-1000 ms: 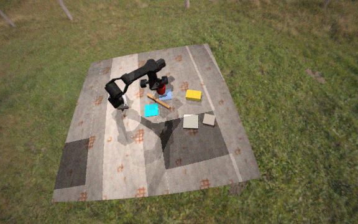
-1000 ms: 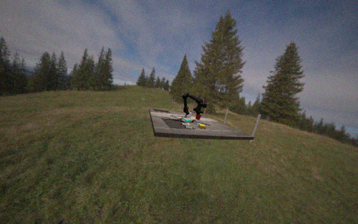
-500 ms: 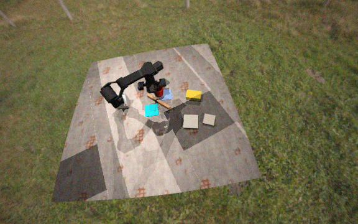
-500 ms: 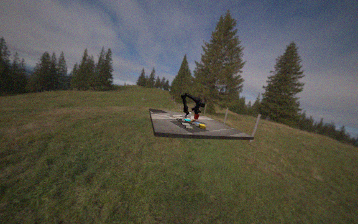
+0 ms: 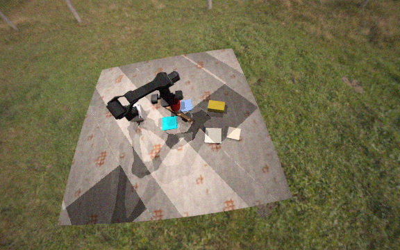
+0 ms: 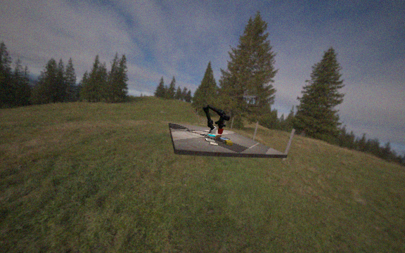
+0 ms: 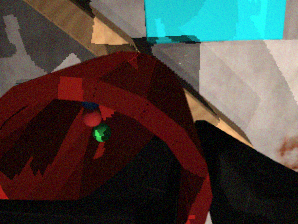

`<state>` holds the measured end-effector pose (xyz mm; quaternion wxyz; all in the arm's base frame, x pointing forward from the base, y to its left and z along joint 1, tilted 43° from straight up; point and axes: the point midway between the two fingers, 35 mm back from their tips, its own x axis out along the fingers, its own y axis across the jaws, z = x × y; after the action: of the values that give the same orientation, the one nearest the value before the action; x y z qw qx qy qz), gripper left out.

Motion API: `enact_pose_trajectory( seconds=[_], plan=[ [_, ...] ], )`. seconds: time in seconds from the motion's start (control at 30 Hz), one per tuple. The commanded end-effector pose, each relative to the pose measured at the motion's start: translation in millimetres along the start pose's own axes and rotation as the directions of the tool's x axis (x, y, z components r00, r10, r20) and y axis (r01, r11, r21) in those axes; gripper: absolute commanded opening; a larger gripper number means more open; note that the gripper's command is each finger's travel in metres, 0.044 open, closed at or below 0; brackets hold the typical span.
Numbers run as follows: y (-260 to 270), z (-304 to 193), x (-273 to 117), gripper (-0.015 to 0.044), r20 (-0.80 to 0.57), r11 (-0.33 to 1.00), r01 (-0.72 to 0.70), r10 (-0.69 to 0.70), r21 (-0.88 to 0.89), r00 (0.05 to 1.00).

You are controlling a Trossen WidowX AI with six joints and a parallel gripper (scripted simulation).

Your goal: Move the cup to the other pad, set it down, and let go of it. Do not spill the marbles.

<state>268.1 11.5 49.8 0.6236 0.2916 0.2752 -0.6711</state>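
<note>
The red cup (image 5: pixel 176 105) (image 6: pixel 220 131) (image 7: pixel 142 107) is held above the table, close to upright. My gripper (image 5: pixel 174 101) (image 7: pixel 185 131) is shut on its wall, with one dark finger inside the rim and one outside. Inside the cup a blue marble (image 7: pixel 91 105), a red marble (image 7: pixel 92 118) and a green marble (image 7: pixel 102 133) show in the wrist view. The blue pad (image 5: pixel 187 105) lies just right of the cup in the top view. The cyan pad (image 5: pixel 169 123) (image 6: pixel 211 135) (image 7: pixel 215 20) lies nearer the front, beyond the cup in the wrist view.
A wooden stick (image 5: pixel 185 117) (image 7: pixel 207 113) lies between the two pads and passes beneath the cup in the wrist view. A yellow block (image 5: pixel 216 106) (image 6: pixel 228 142), a larger pale tile (image 5: pixel 213 135) and a smaller pale tile (image 5: pixel 234 133) lie to the right in the top view.
</note>
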Motion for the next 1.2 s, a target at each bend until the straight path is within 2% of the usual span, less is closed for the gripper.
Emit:
enact_pose_trajectory(
  seconds=[0.0,1.17],
  plan=[
    [-6,8,-1,0.0000,0.004,1.000,-0.003,0.003,-0.004,1.000],
    [-45,56,-3,0.0000,0.006,1.000,-0.001,0.001,-0.006,1.000]
  ],
)
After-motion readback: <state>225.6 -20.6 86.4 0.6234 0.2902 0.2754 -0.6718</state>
